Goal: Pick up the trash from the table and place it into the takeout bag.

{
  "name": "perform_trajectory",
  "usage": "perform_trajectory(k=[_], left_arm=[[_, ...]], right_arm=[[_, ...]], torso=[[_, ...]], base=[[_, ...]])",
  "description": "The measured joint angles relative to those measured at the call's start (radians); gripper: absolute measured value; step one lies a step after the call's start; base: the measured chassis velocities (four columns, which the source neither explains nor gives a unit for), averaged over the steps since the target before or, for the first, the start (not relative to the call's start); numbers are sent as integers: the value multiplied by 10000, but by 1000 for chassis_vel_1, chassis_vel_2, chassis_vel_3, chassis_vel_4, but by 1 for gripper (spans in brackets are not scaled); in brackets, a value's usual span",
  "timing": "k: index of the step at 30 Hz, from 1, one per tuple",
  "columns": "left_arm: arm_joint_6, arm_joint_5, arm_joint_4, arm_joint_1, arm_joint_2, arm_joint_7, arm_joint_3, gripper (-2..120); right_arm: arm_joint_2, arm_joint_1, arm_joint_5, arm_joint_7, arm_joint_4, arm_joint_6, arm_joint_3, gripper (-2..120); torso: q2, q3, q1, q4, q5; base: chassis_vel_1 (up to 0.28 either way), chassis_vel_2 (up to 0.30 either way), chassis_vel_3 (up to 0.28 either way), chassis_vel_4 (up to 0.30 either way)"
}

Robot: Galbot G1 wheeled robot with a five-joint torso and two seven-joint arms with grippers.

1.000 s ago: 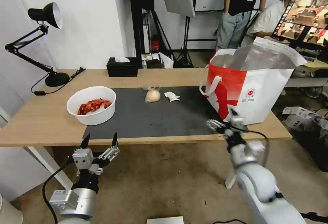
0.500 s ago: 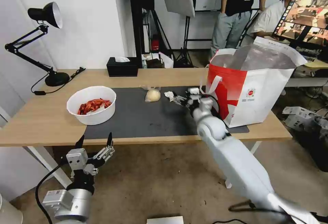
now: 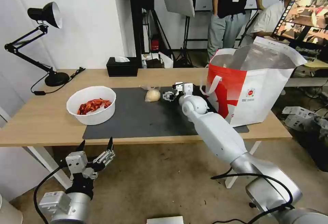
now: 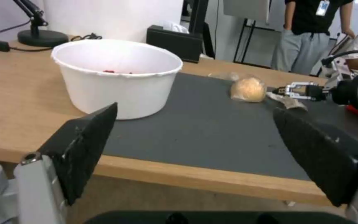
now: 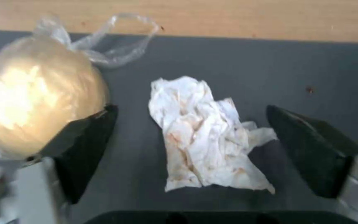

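While the crumpled tissue (image 5: 206,133) lies on the dark mat (image 3: 143,118), the right gripper (image 5: 191,149) is held over it, fingers spread wide.
The tissue is seen between the two fingers, the bagged bun (image 5: 38,99) just beside one; the left gripper (image 3: 96,146) is held open in front of the table (image 3: 41,118) edge.

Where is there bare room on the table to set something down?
The dark mat is bare between the white bowl and the takeout bag, in front of the bun bag. Bare wood lies behind, right of the tissue box. It is crowded where the right claw straddles the tissue.
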Motion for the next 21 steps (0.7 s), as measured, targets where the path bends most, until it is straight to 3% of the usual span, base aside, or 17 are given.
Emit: perform_trajectory(k=[21], left_arm=[[114,5,-251,-88,27,-278,232,100]], right_arm=[[89,148,798,694,-293,-412,-132,16]], torso=[[2,-1,-2,-3,0]], base=[[0,0,0,0]])
